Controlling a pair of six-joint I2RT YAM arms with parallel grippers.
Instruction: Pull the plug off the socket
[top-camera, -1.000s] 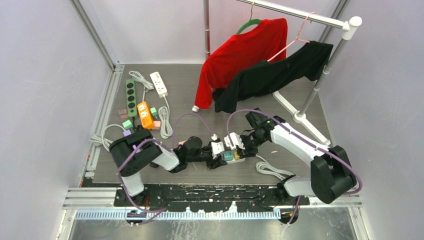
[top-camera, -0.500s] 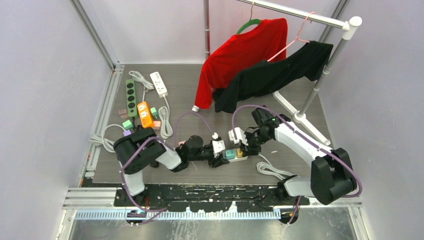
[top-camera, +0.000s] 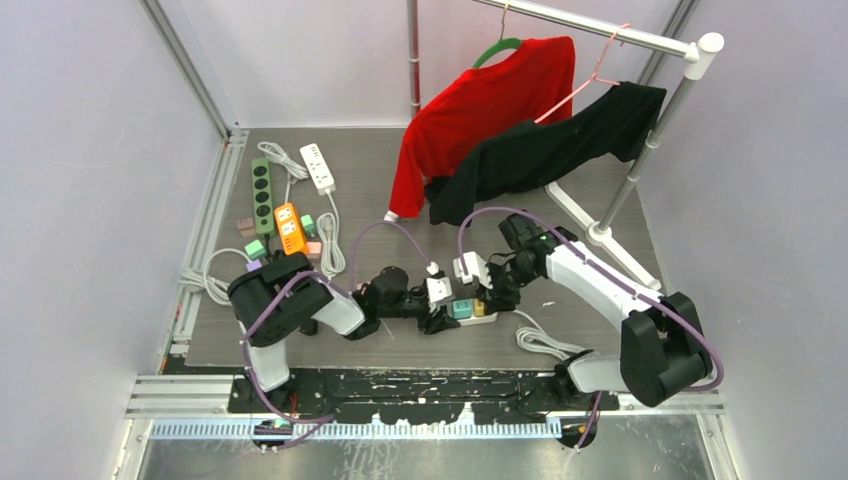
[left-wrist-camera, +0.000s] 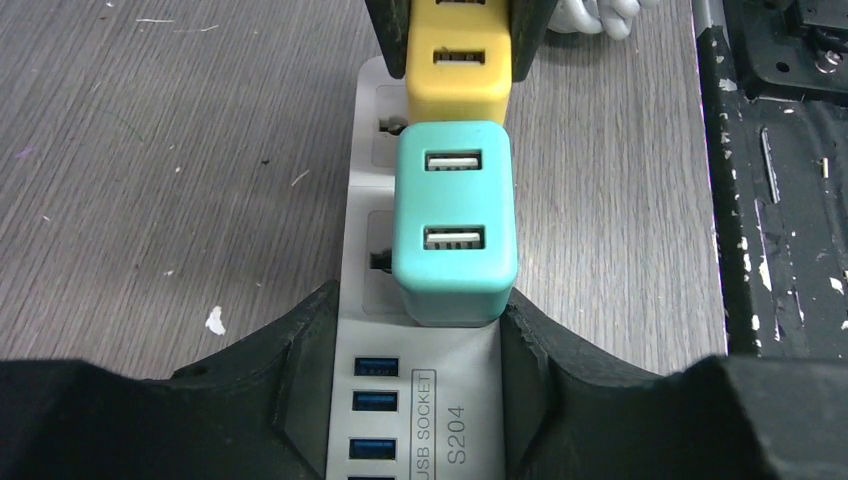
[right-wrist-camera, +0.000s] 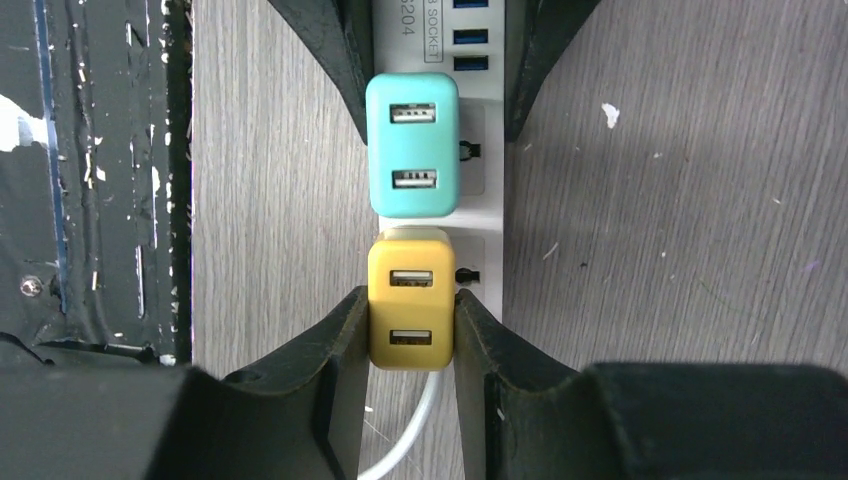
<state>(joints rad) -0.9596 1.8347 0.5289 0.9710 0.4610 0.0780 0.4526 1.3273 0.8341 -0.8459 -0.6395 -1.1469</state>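
Gripping the yellow plug (right-wrist-camera: 410, 265) by its two flanks, the right gripper (right-wrist-camera: 410, 300) is clenching it at the cord end of the white power strip (right-wrist-camera: 488, 215), with its fingers (right-wrist-camera: 330, 350) pressing in from either side. Whether the plug's prongs are seated in the strip cannot be told from these views. The teal plug (right-wrist-camera: 412, 145) is sitting in the strip's next outlet, a narrow gap from the yellow plug's end face and crowding it on that side. Beyond the teal plug, at the strip's USB end, the left gripper (left-wrist-camera: 420, 335) is straddling the strip, its jaws grasping the two long edges and pinning the strip on the grey wood-grain table (top-camera: 360, 180). A white cord (top-camera: 545, 342) is looping on the table just beside the strip, toward the right arm's base. Well apart from the strip, off to its far left, a green power strip (top-camera: 262, 195), an orange power strip (top-camera: 290, 230) and a second white strip (top-camera: 318, 167) are lying with small coloured adapters (top-camera: 255, 248) around them. Far behind the strip, a clothes rack (top-camera: 650, 140) is carrying a red garment (top-camera: 480, 110) and a black garment (top-camera: 560, 145), both hanging clear of the strip.
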